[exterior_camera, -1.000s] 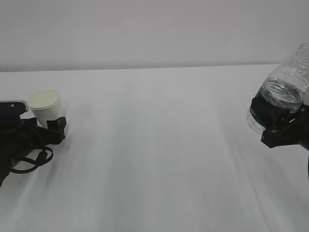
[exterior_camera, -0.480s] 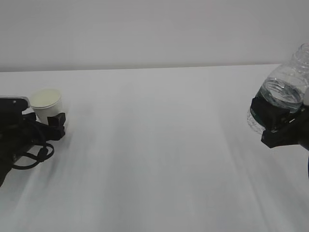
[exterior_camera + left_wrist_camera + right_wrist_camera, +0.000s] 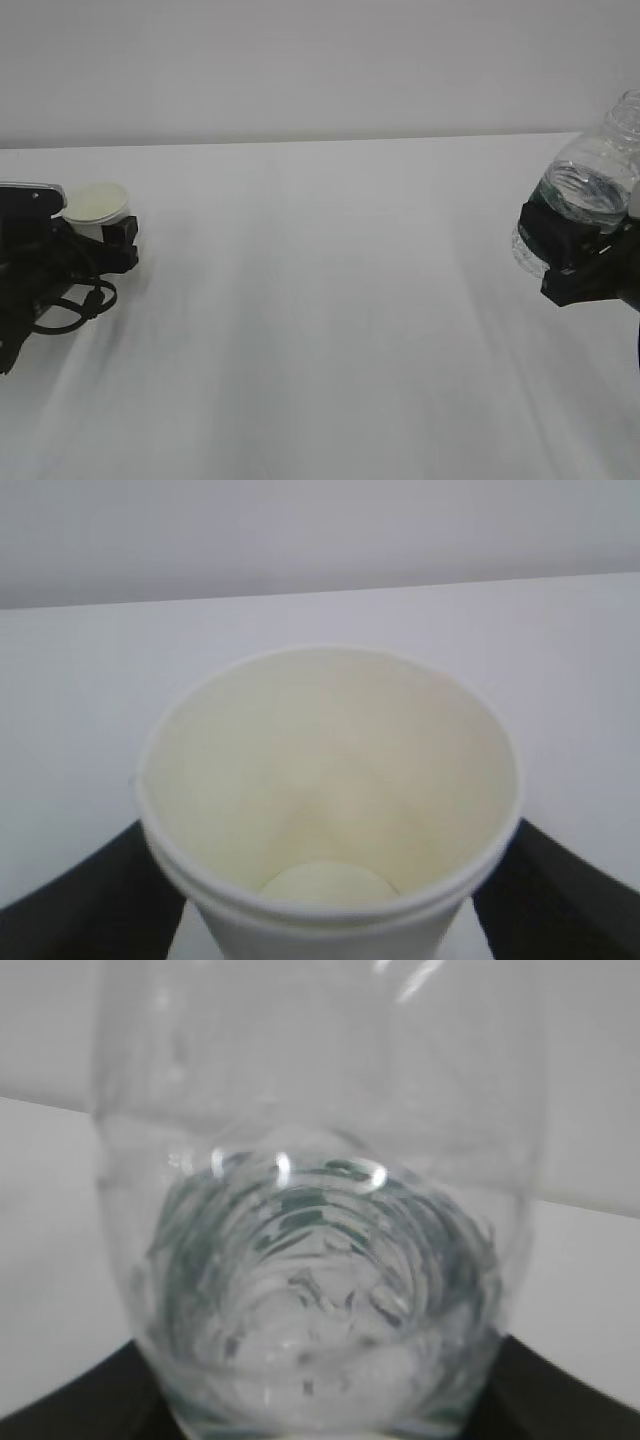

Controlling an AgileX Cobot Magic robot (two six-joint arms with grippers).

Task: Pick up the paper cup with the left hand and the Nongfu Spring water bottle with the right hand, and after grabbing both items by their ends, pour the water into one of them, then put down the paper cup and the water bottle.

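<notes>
One paper cup point(image 3: 96, 206), left hand higher than before, bottle point(image 3: 585, 190) unchanged.

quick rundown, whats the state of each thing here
paper cup: upright, no water seen inside, sits between the left hand's fingers
water bottle: capless, held off the table, tilted, some water inside
left hand: fingers on either side of the cup, low by the table
right hand: closed on the bottle's lower body, raised at the right edge
table: white, bare in the middle
</notes>
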